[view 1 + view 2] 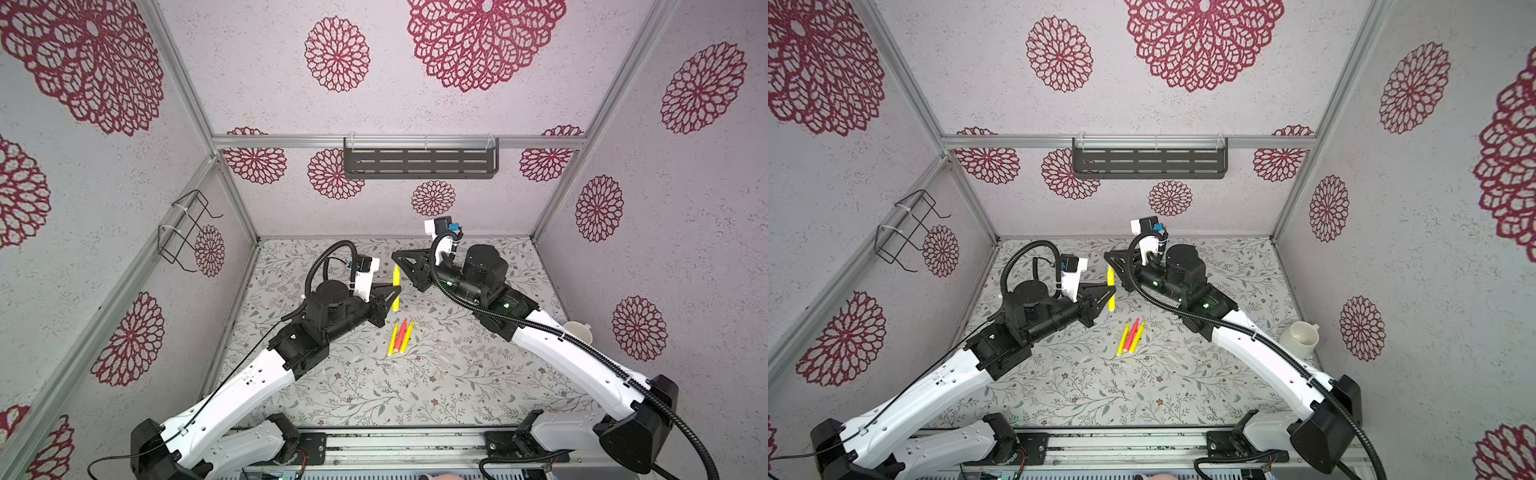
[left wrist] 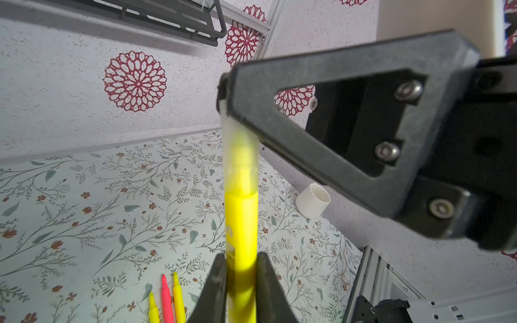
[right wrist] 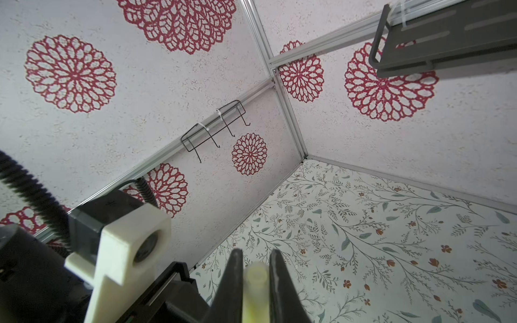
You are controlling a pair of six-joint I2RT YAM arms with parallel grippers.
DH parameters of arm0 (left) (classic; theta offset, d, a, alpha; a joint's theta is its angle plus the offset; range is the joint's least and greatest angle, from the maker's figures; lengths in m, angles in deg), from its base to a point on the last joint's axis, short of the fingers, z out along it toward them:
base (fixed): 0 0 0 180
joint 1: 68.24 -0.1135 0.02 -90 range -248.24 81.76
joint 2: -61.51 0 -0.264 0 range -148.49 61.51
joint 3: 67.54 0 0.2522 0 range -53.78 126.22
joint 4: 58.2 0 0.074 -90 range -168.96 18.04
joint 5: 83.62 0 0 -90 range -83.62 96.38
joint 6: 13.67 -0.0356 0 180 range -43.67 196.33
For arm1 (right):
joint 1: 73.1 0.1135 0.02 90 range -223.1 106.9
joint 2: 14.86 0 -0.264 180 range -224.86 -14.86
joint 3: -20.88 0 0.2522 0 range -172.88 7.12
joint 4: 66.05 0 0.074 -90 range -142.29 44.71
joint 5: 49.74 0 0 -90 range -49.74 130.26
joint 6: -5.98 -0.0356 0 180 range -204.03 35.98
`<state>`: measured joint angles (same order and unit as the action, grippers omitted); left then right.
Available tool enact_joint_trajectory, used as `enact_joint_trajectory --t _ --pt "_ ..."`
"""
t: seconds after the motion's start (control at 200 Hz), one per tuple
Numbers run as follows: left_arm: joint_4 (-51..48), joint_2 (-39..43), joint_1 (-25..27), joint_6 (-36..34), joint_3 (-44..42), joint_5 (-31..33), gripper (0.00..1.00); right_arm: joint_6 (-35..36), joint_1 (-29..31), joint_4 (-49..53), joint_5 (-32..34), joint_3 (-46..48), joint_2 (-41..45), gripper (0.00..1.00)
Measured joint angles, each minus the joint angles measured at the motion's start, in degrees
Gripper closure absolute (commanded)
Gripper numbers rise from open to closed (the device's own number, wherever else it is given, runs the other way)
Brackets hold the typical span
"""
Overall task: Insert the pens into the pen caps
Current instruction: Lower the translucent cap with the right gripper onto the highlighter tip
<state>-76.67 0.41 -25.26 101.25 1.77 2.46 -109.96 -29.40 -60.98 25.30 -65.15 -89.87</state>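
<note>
Floral tabletop (image 1: 374, 395), clear cap (image 2: 240, 156) faint over yellow pen (image 2: 242, 223), cup (image 1: 577, 330) half hidden

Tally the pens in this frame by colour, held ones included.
Yellow pens: 3
Red-pink pens: 1
Total: 4
</note>
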Motion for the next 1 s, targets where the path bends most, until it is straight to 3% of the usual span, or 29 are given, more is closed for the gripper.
enact_joint_trajectory --t 0.31,1.001 --pt "-0.5 0.9 0.4 0.0 -0.3 1.9 1.00 2.5 2.4 0.0 4.4 0.0 0.2 0.96" --pt "-1.4 2.3 0.6 -1.6 -1.2 3.2 1.00 3.0 3.9 -0.5 5.8 0.7 0.2 0.96"
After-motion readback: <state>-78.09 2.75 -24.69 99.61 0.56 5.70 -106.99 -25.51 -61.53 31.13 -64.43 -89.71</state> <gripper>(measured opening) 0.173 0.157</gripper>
